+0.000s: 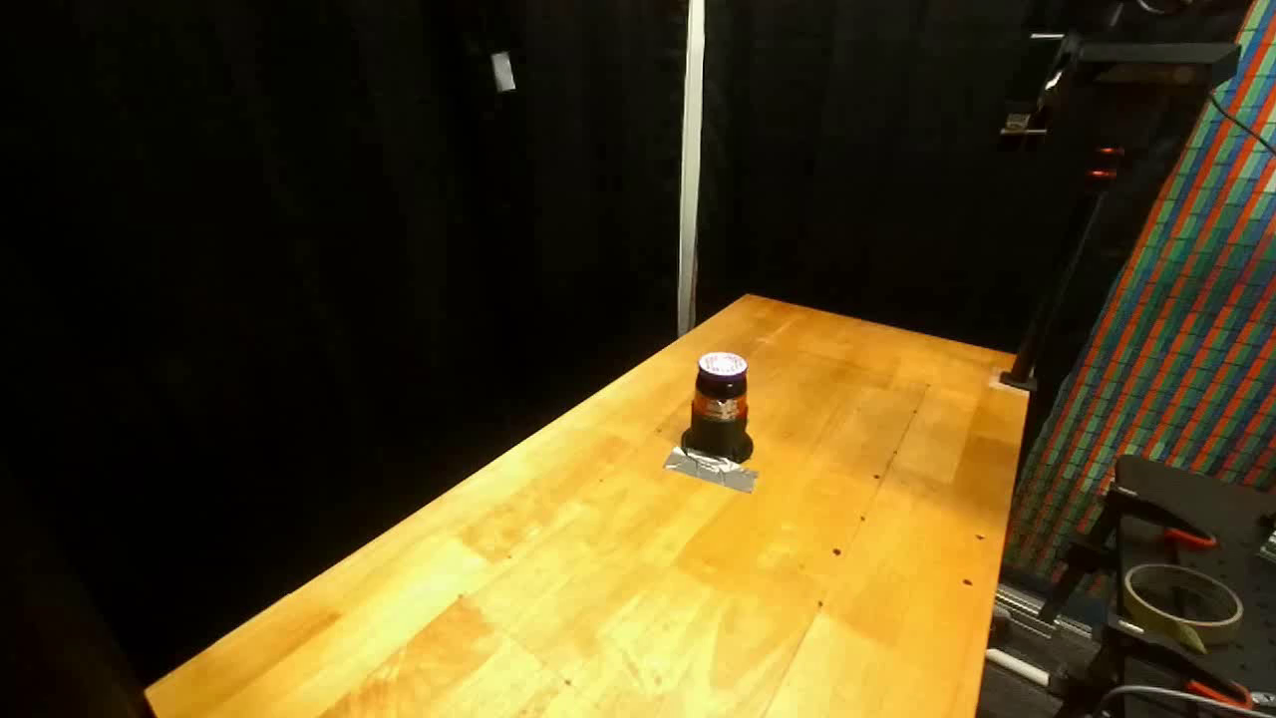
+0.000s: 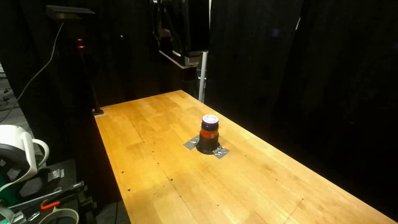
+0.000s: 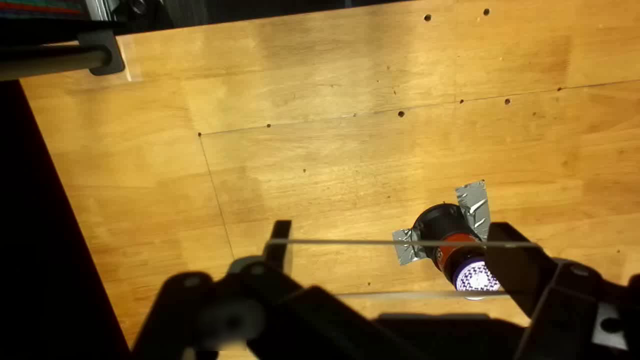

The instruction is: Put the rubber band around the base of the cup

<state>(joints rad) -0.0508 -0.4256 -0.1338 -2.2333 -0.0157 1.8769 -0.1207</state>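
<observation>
Above the counter [image 3: 325, 195] | hand [image 3: 390, 245] spread wide, holding rubber band [image 3: 345, 242] stretched in two strands | cup [image 2: 209, 134] upright on counter, apart from hand | silver tape [image 1: 716, 473] at cup's foot

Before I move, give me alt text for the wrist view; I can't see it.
A thin, pale rubber band is stretched across the open black gripper. Lower right, partly hidden by both, a dark cylindrical cup with a reddish middle stands on a brown wooden table, silver tape at its base.
</observation>
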